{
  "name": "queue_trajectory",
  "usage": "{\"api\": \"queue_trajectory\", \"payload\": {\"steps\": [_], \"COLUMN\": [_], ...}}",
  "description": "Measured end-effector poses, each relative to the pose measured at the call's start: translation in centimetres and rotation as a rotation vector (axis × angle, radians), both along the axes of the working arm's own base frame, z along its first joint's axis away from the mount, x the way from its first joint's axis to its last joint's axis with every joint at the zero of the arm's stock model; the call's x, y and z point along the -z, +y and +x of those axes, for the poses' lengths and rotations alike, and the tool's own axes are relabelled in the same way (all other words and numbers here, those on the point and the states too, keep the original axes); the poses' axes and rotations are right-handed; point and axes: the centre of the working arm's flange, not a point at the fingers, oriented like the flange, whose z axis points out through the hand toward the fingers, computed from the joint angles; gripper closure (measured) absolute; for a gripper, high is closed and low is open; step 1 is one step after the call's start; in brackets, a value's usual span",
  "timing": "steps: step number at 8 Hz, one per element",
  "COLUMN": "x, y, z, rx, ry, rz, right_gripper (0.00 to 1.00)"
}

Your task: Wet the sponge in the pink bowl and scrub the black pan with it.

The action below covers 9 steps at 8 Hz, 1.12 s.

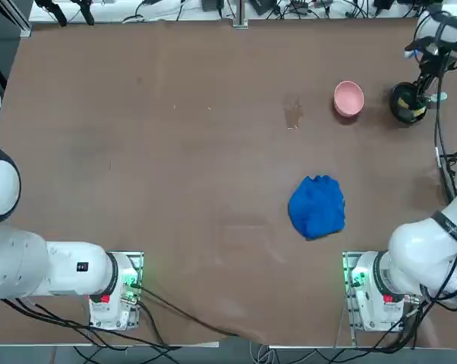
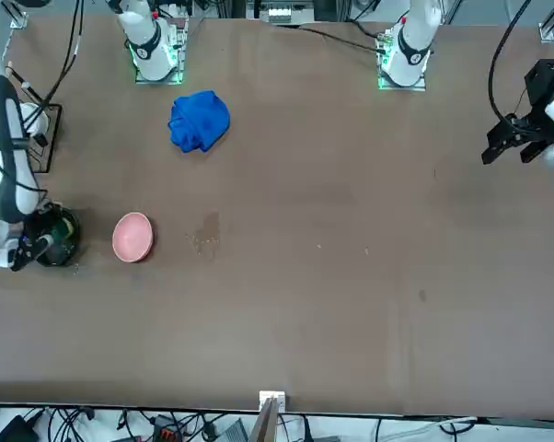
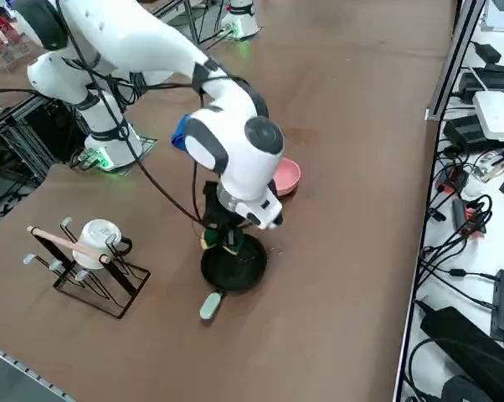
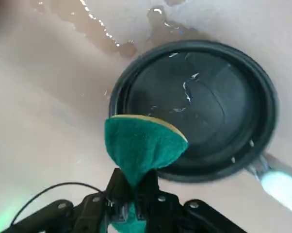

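Observation:
The black pan [image 4: 204, 102] lies on the table with water drops inside and its pale handle [image 4: 282, 187] sticking out. My right gripper [image 4: 134, 187] is shut on the green and yellow sponge [image 4: 141, 145], which hangs over the pan's near rim. In the side view the gripper [image 3: 225, 237] stands at the pan [image 3: 235, 266], whose handle [image 3: 210, 305] points away from the bowl. The pink bowl [image 1: 348, 98] sits a short way left of the pan [image 1: 408, 102] in the top view. From the front the bowl [image 2: 132, 237] is beside the pan [image 2: 58, 239].
A crumpled blue cloth [image 1: 317, 206] lies nearer the arm bases. A wet patch [image 1: 292, 115] marks the table left of the bowl, and water [image 4: 112, 39] is spilled beside the pan. A wire rack with a white mug [image 3: 93, 255] stands near the table's right edge.

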Motion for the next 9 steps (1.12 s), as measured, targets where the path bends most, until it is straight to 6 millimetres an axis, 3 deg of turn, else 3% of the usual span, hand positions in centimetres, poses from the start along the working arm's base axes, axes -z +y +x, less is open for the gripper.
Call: {"api": "queue_trajectory", "payload": {"steps": [2,4,6,9], "x": [-4.2,-7.8,-9.8,-10.2], "y": [1.4,7.1,15.0,31.5], "z": [0.4,1.8,2.7,2.0], "rx": [-0.013,0.0,0.066,0.173], "ry": [-0.036,-0.099,-0.124,-0.135], "rz": [-0.001,0.071,0.103,0.037], "right_gripper": [0.92,0.92,0.92,0.92]}}
